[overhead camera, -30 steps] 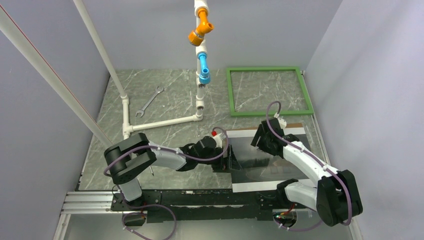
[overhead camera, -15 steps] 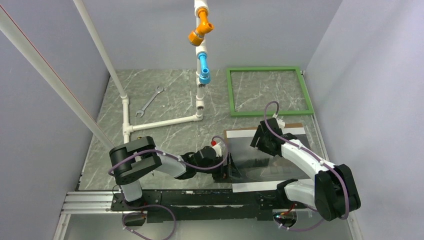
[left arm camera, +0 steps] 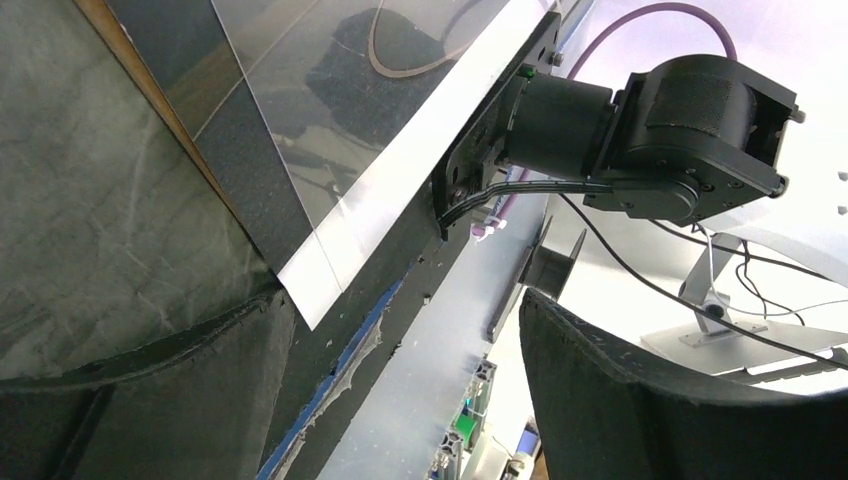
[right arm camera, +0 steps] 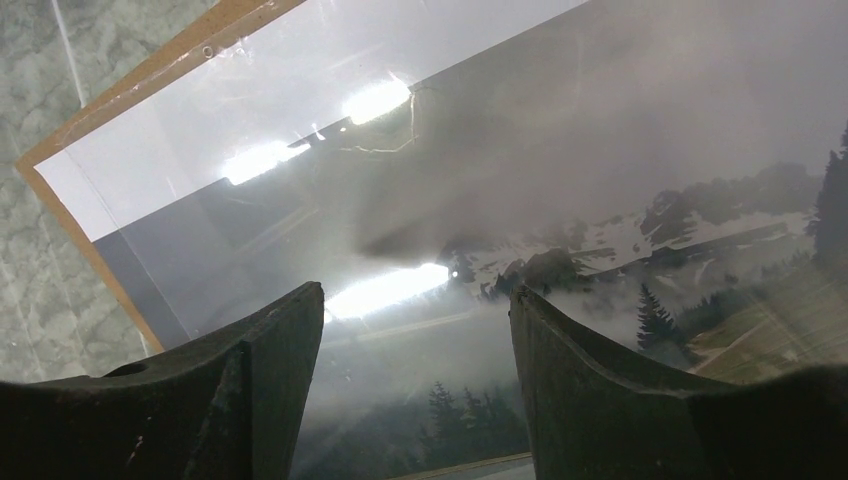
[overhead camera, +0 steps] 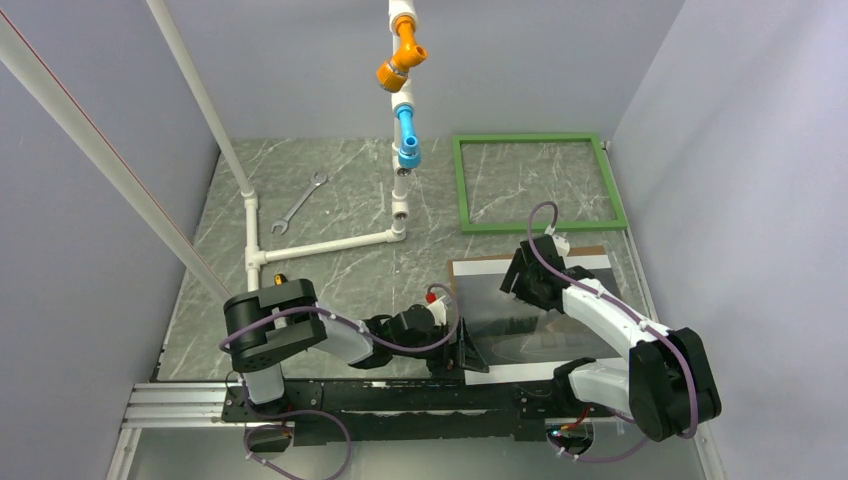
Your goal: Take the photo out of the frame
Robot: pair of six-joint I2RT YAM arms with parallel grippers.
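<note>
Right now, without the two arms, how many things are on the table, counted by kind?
Green frame: 1
Photo: 1
Brown backing panel: 1
Wrench: 1
White pipe stand: 1
Screwdriver: 1
Clear sheet: 1
Total: 7
</note>
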